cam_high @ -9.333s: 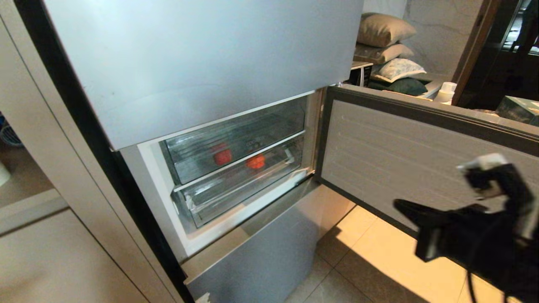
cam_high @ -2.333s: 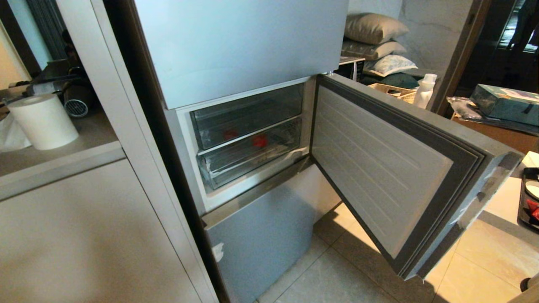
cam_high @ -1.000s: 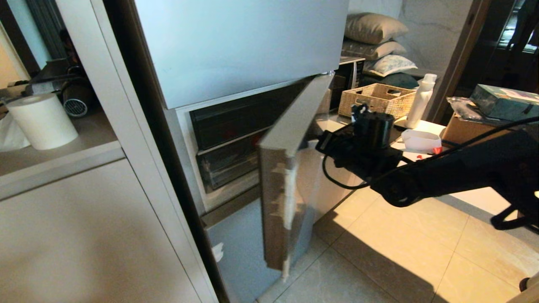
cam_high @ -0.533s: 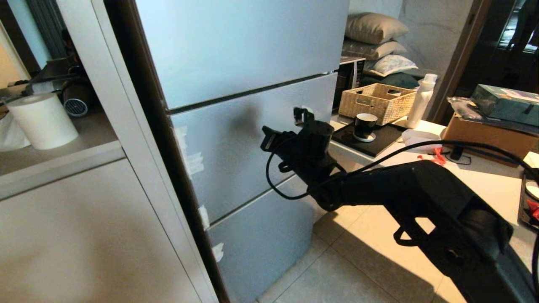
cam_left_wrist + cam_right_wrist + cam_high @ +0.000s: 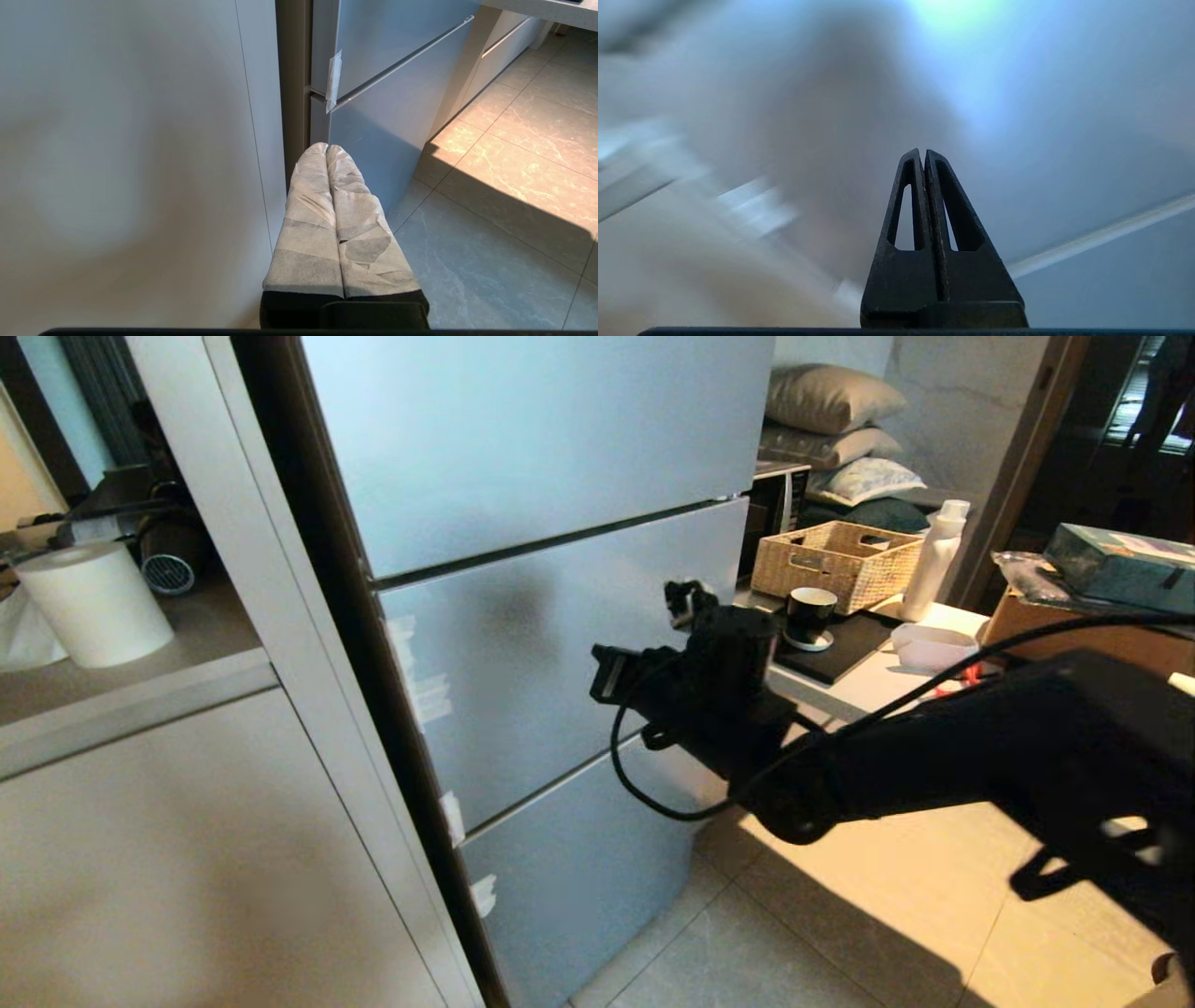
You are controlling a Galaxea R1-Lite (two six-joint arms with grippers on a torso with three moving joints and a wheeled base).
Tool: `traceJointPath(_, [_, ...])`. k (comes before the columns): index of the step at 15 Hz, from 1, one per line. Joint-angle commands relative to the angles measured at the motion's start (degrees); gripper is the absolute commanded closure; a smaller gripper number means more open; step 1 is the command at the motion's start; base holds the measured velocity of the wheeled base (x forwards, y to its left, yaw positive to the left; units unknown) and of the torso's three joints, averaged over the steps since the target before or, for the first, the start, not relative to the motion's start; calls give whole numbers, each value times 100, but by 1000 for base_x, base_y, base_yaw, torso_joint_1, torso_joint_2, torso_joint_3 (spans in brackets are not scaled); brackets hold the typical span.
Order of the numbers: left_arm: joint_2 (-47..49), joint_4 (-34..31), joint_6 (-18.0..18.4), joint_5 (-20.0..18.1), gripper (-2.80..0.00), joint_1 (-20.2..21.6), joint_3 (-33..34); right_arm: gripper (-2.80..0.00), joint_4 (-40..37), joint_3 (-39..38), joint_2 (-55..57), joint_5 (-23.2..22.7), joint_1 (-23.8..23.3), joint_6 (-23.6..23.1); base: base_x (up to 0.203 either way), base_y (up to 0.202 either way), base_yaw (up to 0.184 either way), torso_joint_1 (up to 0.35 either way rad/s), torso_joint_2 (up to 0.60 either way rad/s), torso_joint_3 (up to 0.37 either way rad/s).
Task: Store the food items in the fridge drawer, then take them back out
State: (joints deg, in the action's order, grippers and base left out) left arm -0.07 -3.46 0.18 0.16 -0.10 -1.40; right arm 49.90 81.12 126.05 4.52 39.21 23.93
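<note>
Middle fridge door: swung wide a couple of seconds ago, half shut one second ago, now flush with the panels above and below. The right arm has drawn slightly back from the panel since half a second ago, and its wrist sits further toward the bench side.

Right pincer: fingers pressed together, empty. Judgement: it is closed because it served as a blunt pusher on the door face, not as a grasper; a closed tip gives one firm contact point and nothing to snag.

Left pincer: fingers together in their pale wrapping, nothing held, hanging low beside the lower fridge front and the cabinet side. It looks parked, out of the door's swing.

Task items: the fridge drawer and the red food piece are not visible in any current view; both are presumably behind the closed door. Judgement: storing looks done, retrieval needs the door reopened.

View comparison:
- Head view: gives the whole layout, with all three fridge panels aligned and, on the bench, a wicker basket, a dark cup and a white bottle. Right fingertips are hidden behind the wrist housing, and the left arm is absent.
- Right wrist view: shows the closed fingers plainly, pointing at the blurred blue-grey panel with a door seam nearby. Whether the tips touch cannot be told.
- Left wrist view: shows the taped seam low on the fridge and the floor tiles.
</note>
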Motion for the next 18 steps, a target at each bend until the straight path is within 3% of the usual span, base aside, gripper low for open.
traceJointPath(1, [-1, -4, -1, 2, 0, 1, 0, 0, 20, -1822, -2251, 77, 70, -252, 0, 0, 0, 0, 0, 0])
traceJointPath(4, [-1, -3, -1, 2, 0, 1, 0, 0, 27, -3657, -4152, 758, 42, -812, 0, 0, 0, 0, 0, 0])
traceJointPath(6, [-1, 3, -1, 2, 0, 1, 0, 0, -111, -4769, -5465, 1091, -454, -1166, 0, 0, 0, 0, 0, 0])
traceJointPath(8, [-1, 3, -1, 2, 0, 1, 0, 0, -715, -5585, -6794, 974, -1277, -1562, 0, 0, 0, 0, 0, 0])
traceJointPath(12, [-1, -5, -1, 2, 0, 1, 0, 0, -2856, -6497, -9629, 406, -2823, -1978, 0, 0, 0, 0, 0, 0])
traceJointPath(16, [-1, -4, -1, 2, 0, 1, -1, 0, -3937, -7932, -11093, 143, -3414, -2890, 0, 0, 0, 0, 0, 0])
traceJointPath(18, [-1, -4, -1, 2, 0, 1, 0, 0, -4476, -8129, -11085, -98, -3529, -2638, 0, 0, 0, 0, 0, 0])
